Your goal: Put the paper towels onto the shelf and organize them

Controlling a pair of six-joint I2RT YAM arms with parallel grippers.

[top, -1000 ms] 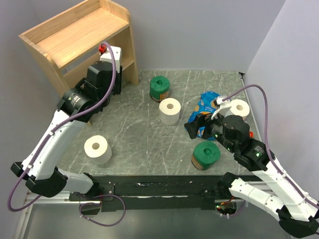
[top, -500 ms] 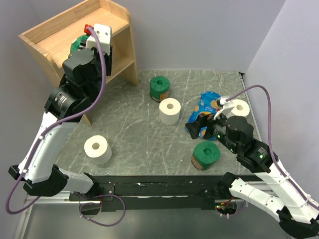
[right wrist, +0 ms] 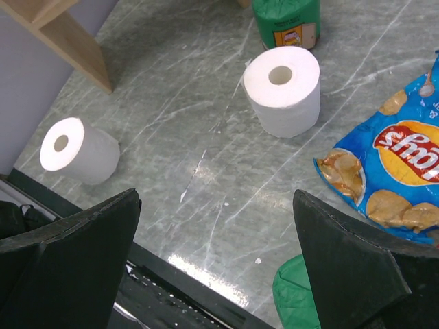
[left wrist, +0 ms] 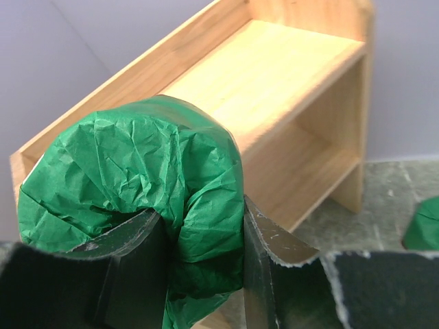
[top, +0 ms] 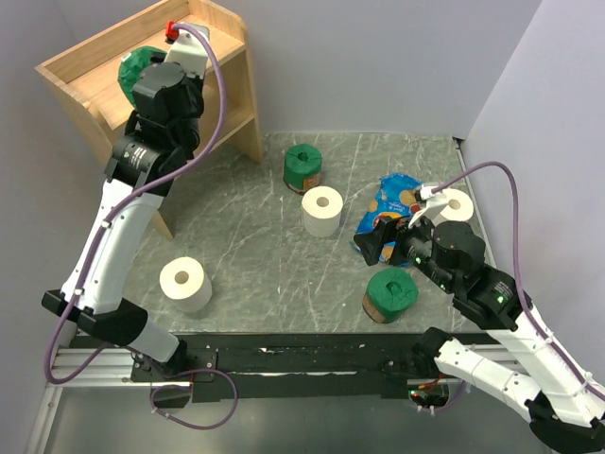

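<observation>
My left gripper [top: 147,81] is shut on a green-wrapped paper towel roll [top: 130,68] and holds it above the top tier of the wooden shelf [top: 99,90]. In the left wrist view the crinkly green roll [left wrist: 130,164] sits between the jaws [left wrist: 199,253], with the shelf [left wrist: 274,68] behind. On the table lie a green roll [top: 303,167], a white roll [top: 322,210], a white roll [top: 185,283], a green roll [top: 390,294] and a white roll [top: 457,205]. My right gripper [top: 383,241] is open and empty above the table, beside the near green roll [right wrist: 298,298].
A blue snack bag [top: 392,203] lies between the middle white roll and the right white roll, just beyond my right gripper. The shelf's lower tier [left wrist: 302,171] shows nothing on it. Grey walls close in the back and the right side.
My left arm has lifted the green roll from beside the shelf's lower tier up over the top tier. The right arm has barely shifted.
</observation>
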